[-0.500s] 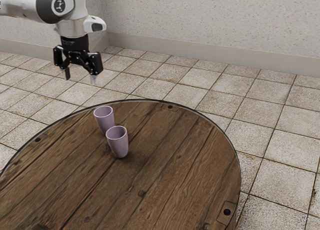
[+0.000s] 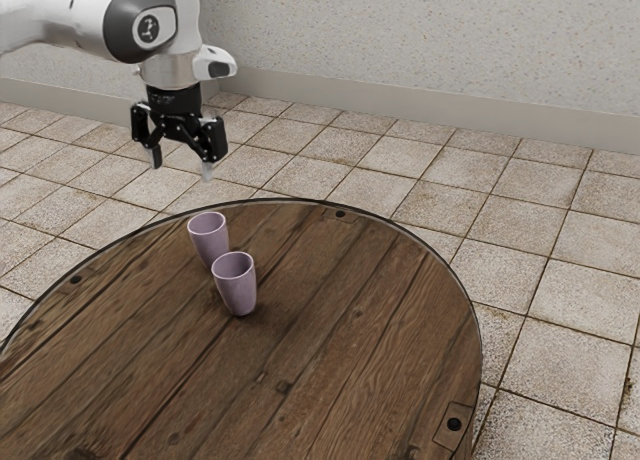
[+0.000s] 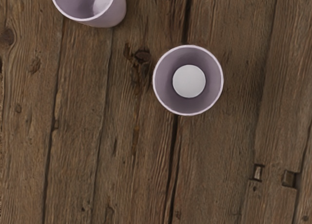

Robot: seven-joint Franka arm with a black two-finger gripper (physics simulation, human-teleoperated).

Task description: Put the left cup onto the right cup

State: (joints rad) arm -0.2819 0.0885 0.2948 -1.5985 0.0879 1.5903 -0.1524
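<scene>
Two pale purple cups stand upright and open-side up on a round wooden table (image 2: 340, 350). The far cup (image 2: 208, 237) is toward the exterior view's left, and the near cup (image 2: 235, 281) stands close beside it toward the right and front. My gripper (image 2: 182, 170) hangs open and empty in the air above and slightly behind the far cup, well clear of its rim. In the wrist view I look straight down into one cup (image 3: 188, 80) almost under my hand, while the other cup (image 3: 90, 7) is partly cut off at the picture's edge.
The table's curved rim (image 2: 455, 280) drops off to a tiled floor (image 2: 560, 240) all around, with a wall (image 2: 420, 40) behind. Two small metal fittings (image 3: 273, 175) sit in the planks near the cups. Bare planks (image 3: 97, 136) surround both cups.
My arm has moved toward the exterior view's right and a little lower, nearer the far cup. The fingers stay open. The cups have not moved.
</scene>
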